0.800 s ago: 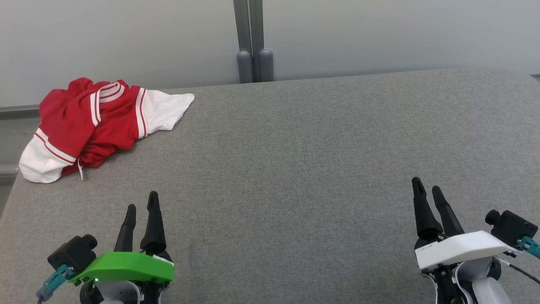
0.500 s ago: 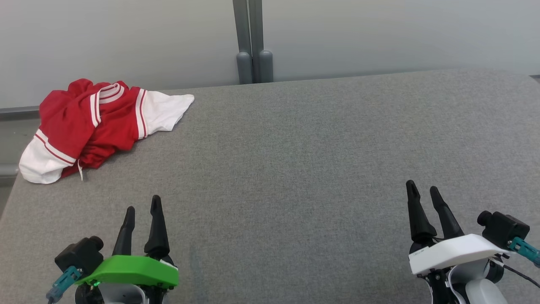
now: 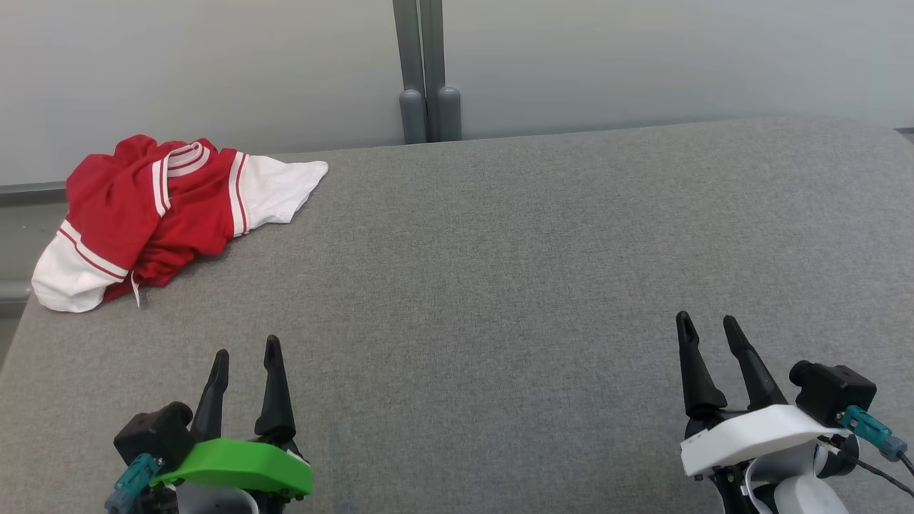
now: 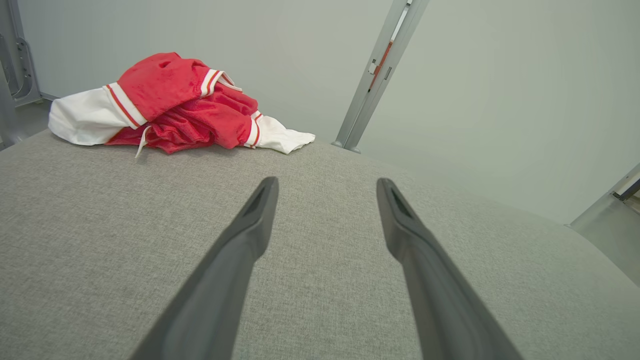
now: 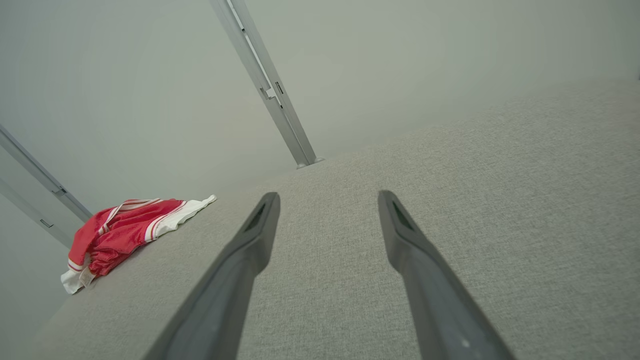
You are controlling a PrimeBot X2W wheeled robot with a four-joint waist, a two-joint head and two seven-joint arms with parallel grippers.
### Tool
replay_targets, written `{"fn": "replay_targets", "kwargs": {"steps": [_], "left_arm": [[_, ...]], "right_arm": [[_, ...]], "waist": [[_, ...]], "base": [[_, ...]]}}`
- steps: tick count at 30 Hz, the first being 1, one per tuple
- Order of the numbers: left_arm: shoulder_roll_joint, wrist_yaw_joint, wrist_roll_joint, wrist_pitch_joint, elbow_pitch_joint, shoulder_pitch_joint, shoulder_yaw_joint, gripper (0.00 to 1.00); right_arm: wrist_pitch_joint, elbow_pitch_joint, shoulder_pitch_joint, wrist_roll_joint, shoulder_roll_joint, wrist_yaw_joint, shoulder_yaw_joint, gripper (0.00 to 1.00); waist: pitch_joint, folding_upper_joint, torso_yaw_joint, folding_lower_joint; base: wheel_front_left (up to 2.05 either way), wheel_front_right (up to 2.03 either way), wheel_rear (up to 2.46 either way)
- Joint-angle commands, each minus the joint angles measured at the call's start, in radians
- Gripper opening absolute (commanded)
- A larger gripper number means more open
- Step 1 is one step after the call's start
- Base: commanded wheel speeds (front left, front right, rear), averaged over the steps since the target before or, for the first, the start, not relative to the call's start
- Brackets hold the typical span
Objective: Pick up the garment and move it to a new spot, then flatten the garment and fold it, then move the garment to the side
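The garment (image 3: 161, 214) is a crumpled red piece with white ends and red-and-white stripes, heaped at the far left corner of the grey table (image 3: 500, 250). It also lies ahead and to the left in the left wrist view (image 4: 180, 107) and small at the far left in the right wrist view (image 5: 125, 232). My left gripper (image 3: 245, 346) hovers open near the front left, well short of the garment. At the front right my right gripper (image 3: 707, 321) is open too, with nothing between its fingers.
A grey post (image 3: 421, 71) stands against the pale wall behind the table's far edge. The table's left edge (image 3: 18, 321) runs close to the garment. Bare grey cloth spreads across the middle and right.
Both grippers have turned a little, staying almost in place. The garment has stayed put.
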Motion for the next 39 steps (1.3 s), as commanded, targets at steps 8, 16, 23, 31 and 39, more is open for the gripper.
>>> {"fn": "replay_targets", "kwargs": {"steps": [8,16,23,31,39], "left_arm": [[0.009,0.009,0.087,-0.025,-0.005,0.016,-0.007,1.00],[0.009,0.011,0.156,-0.042,0.002,0.027,-0.004,1.00],[0.010,0.019,0.204,-0.058,0.006,0.040,0.000,1.00],[0.010,0.021,0.247,-0.074,0.019,0.044,-0.004,1.00],[0.011,0.027,0.295,-0.087,0.028,0.045,-0.008,1.00]], "right_arm": [[-0.026,0.012,0.007,-0.101,-0.006,0.000,0.012,1.00],[-0.044,0.017,0.013,-0.177,-0.007,0.001,0.021,1.00],[-0.059,0.011,0.017,-0.237,-0.007,0.001,0.027,1.00],[-0.074,0.005,0.020,-0.298,-0.008,0.001,0.033,1.00],[-0.087,0.000,0.025,-0.354,-0.008,0.001,0.037,1.00]], "waist": [[-0.004,0.0000,0.000,-0.0001],[-0.008,0.0000,0.000,-0.0001],[-0.013,0.0000,-0.001,-0.0001],[-0.015,0.0000,-0.001,-0.0001],[-0.016,0.0000,-0.002,-0.0001]], "base": [[0.00,0.00,0.00],[0.00,0.00,0.00],[0.00,0.00,0.00],[0.00,0.00,0.00],[0.00,0.00,0.00]]}}
